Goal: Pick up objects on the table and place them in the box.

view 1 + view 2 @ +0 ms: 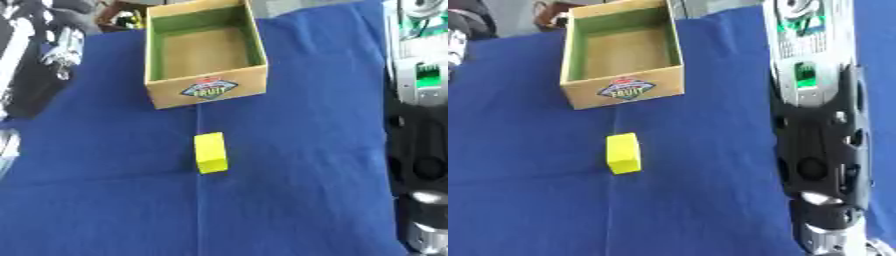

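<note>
Right arm (820, 150) nearest, hand state unclear | block (210, 152) on cloth (306, 175) | box (205, 50) empty, nothing placed yet

Both head-mounted eyes look steeply down from close above, sharing the blue cloth (306, 125), open box (206, 90) and yellow block (623, 153), the right eye's framing shifted rightward.

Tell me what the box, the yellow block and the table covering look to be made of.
Box: likely cardboard, matte tan walls, green-tinted inside, printed label on the front. Yellow block: uniform matte yellow with crisp edges; could be foam, plastic or painted wood. Table covering: blue cloth, judging by a straight crease running down it.
</note>
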Robot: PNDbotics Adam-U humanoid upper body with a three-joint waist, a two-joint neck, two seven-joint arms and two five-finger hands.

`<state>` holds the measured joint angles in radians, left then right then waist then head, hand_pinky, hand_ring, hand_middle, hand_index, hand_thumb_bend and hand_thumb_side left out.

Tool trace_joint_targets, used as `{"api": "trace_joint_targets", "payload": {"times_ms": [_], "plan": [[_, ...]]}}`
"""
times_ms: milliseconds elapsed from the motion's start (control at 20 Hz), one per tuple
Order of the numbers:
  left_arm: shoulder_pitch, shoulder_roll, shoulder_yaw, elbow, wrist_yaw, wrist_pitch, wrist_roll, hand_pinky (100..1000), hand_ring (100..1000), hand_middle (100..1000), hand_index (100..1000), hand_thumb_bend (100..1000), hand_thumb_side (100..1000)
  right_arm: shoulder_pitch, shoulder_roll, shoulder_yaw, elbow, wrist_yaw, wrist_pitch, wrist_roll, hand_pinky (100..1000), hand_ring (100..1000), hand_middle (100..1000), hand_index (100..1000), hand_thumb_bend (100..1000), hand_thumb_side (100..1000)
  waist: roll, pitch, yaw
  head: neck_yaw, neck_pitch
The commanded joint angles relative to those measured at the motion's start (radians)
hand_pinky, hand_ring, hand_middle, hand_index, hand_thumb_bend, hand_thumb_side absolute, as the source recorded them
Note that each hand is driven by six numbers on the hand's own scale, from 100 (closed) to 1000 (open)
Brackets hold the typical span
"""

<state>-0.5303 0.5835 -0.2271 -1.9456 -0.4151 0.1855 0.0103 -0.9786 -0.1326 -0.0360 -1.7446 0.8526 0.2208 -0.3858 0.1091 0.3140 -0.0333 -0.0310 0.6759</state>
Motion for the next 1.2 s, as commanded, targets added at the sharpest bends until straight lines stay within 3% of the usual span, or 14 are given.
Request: {"api": "trace_joint_targets", "payload": {"times_ms": [50,250,550,950,1000,1050,1200], "plan": [[-0.038,0.065,-0.049,0.021,-0.056,-0.008,-0.054,521,738,750,954,100,916,-0.031,-0.032,0.002,-0.002,0.003,0.009,-0.001,776,829,689,772,220,666,-0.003,-0.018,0.000,0.009,0.011],[-0.082,0.078,-0.129,0.043,-0.112,0.006,-0.120,532,745,752,973,100,928,-0.039,-0.057,-0.001,0.024,-0.005,0.015,-0.004,776,828,688,773,232,685,-0.005,-0.019,0.002,0.004,0.014],[-0.179,0.105,-0.244,0.039,-0.052,0.052,-0.215,557,759,766,987,100,975,-0.053,-0.098,-0.002,0.086,-0.005,0.012,-0.011,776,828,687,772,245,704,-0.002,-0.024,0.012,-0.014,0.020],[-0.244,0.120,-0.298,-0.020,-0.001,0.125,-0.339,592,774,787,1000,216,959,-0.051,-0.108,-0.003,0.108,0.000,0.005,-0.020,776,826,684,768,242,708,0.003,-0.031,0.029,-0.045,0.018],[-0.247,0.120,-0.303,-0.022,0.005,0.130,-0.354,616,799,808,1000,393,969,-0.049,-0.108,-0.003,0.110,-0.002,0.005,-0.020,776,826,684,768,245,705,0.004,-0.033,0.032,-0.050,0.018],[-0.253,0.119,-0.316,-0.022,0.013,0.135,-0.370,625,806,811,1000,422,980,-0.045,-0.111,-0.004,0.111,-0.001,0.005,-0.020,776,826,684,767,245,704,0.006,-0.035,0.037,-0.057,0.018],[-0.264,0.118,-0.334,-0.022,0.021,0.142,-0.418,658,837,827,1000,647,1000,-0.039,-0.115,-0.006,0.114,0.000,0.006,-0.020,776,826,682,765,245,702,0.007,-0.038,0.046,-0.073,0.019]]}}
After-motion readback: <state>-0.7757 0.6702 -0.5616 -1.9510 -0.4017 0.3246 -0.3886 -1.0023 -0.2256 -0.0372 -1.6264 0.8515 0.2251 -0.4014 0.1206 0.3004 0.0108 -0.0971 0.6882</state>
